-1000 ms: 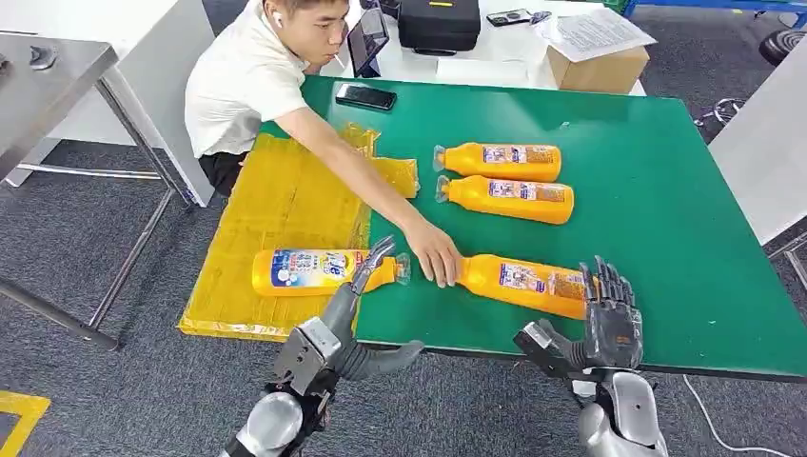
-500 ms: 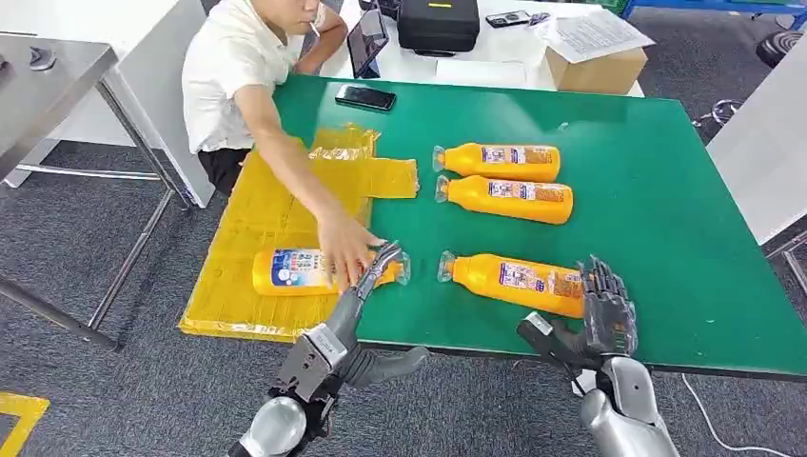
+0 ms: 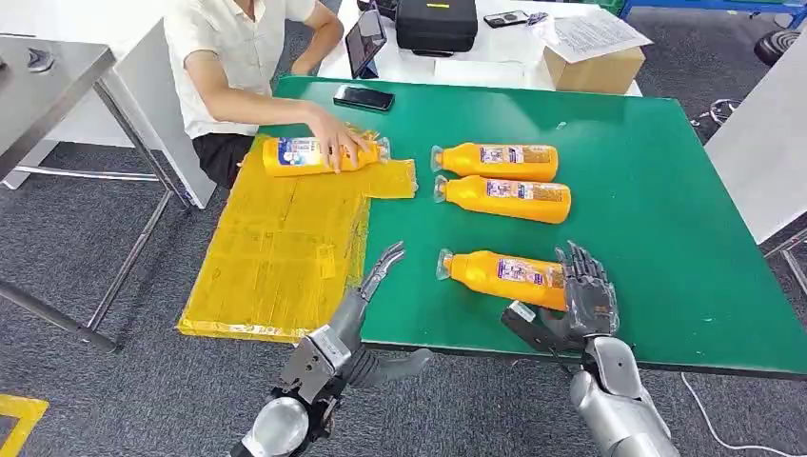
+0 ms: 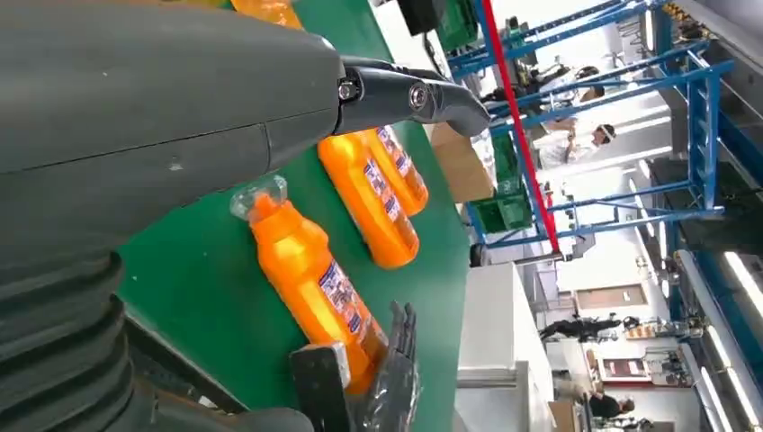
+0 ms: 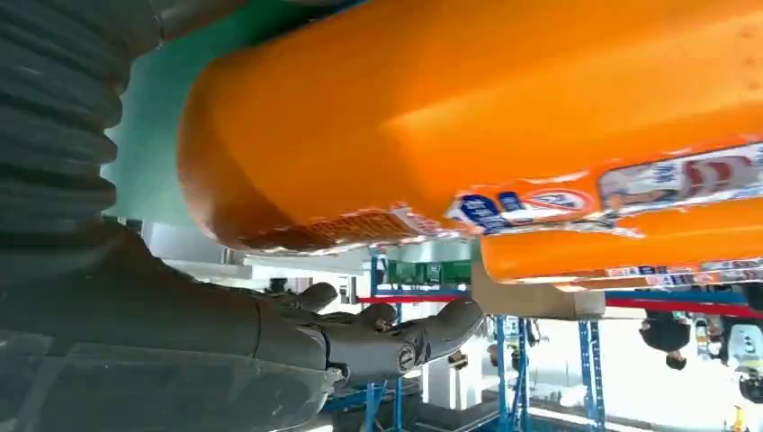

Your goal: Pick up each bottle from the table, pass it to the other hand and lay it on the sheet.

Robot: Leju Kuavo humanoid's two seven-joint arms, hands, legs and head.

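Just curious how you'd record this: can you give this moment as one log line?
left hand: open, above table edge | right hand: open at nearest bottle base | person's hand: on bottle on sheet

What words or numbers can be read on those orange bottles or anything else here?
None can be read.
Bottle by the right hand: colourful label, print too small.
Two bottles further back: labels blurred.
Bottle under the person's hand: blue and white label, unreadable.
Papers on the cardboard box: print too small.
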